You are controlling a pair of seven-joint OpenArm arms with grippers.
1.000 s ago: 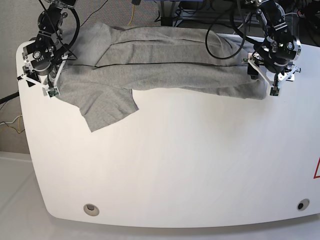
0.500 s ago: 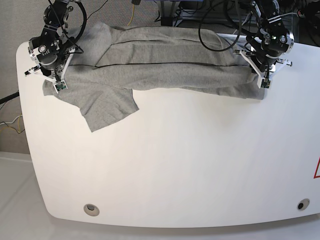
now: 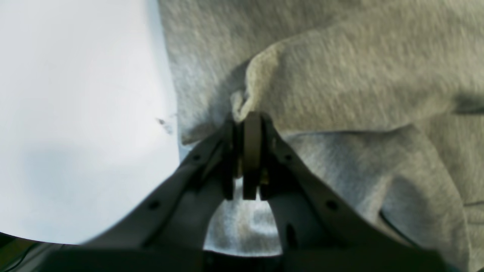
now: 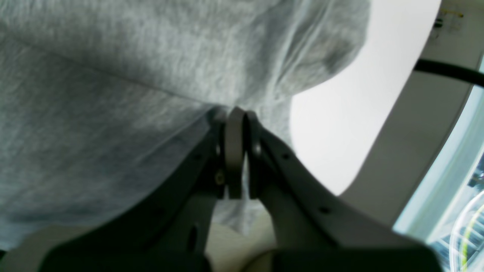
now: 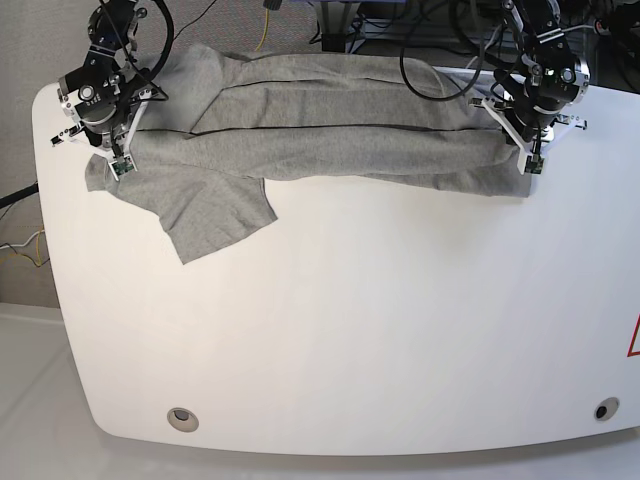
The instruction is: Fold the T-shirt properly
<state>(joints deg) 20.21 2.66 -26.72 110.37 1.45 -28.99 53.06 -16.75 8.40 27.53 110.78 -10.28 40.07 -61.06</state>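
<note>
On the white surface (image 5: pixel 350 330), the T-shirt (image 5: pixel 330 150) lies along the far edge, long axis running side to side. Your left gripper (image 5: pixel 528 160) and right gripper (image 5: pixel 115 163) each pinch one end of its near edge, jaws clamped on fabric.

Count: one grey T-shirt (image 5: pixel 330 140); one white worktop (image 5: pixel 350 330); two claws, left claw (image 5: pixel 533 165) and right claw (image 5: pixel 117 166); two round holes, one (image 5: pixel 181 417) and another (image 5: pixel 605 409), in the worktop's near edge.
</note>
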